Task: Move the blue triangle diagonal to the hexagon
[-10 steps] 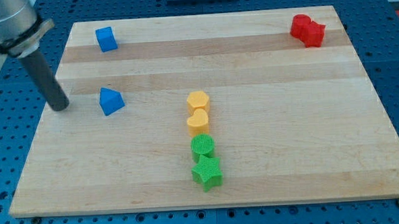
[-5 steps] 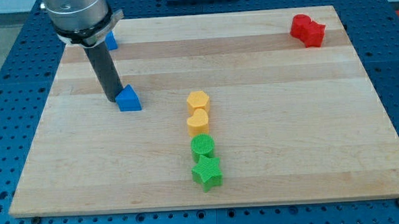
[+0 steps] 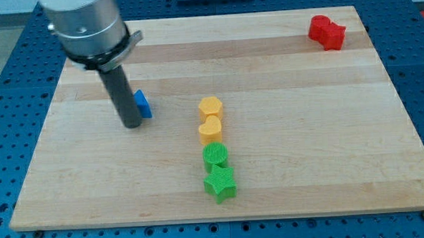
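Observation:
The blue triangle lies on the wooden board, left of centre, partly hidden behind my rod. My tip rests on the board at the triangle's lower left, touching or nearly touching it. The yellow hexagon sits at the centre, to the right of the triangle with a gap between them. The other blue block seen earlier at the view's top left is hidden behind the arm.
A yellow heart lies just below the hexagon, then a green cylinder and a green star in one column. Two red blocks sit at the board's upper right.
My tip swept in from the board's left edge, met the blue triangle and pushed it right toward the hexagon. The arm now covers the top-left blue block.

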Robot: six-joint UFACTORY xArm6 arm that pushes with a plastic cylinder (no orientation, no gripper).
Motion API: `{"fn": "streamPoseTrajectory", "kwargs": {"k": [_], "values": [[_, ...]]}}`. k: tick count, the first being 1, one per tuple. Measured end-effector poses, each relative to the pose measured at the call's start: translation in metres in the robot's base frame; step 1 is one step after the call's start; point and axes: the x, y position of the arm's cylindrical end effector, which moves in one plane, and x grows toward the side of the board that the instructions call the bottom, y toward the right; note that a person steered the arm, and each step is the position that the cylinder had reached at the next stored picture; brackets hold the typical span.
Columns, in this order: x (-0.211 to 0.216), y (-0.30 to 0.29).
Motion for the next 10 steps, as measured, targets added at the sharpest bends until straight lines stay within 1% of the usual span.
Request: {"fn": "streamPoseTrajectory", "kwargs": {"k": [1,2,3,5,6,7,8,10], "values": [[-0.014,0.024],[-0.015,0.029],[-0.008,0.021],[0.022,-0.012],[0.011,-0.018],[-0.018,-0.007],[-0.018,-0.007],[-0.041,0.003]]}}
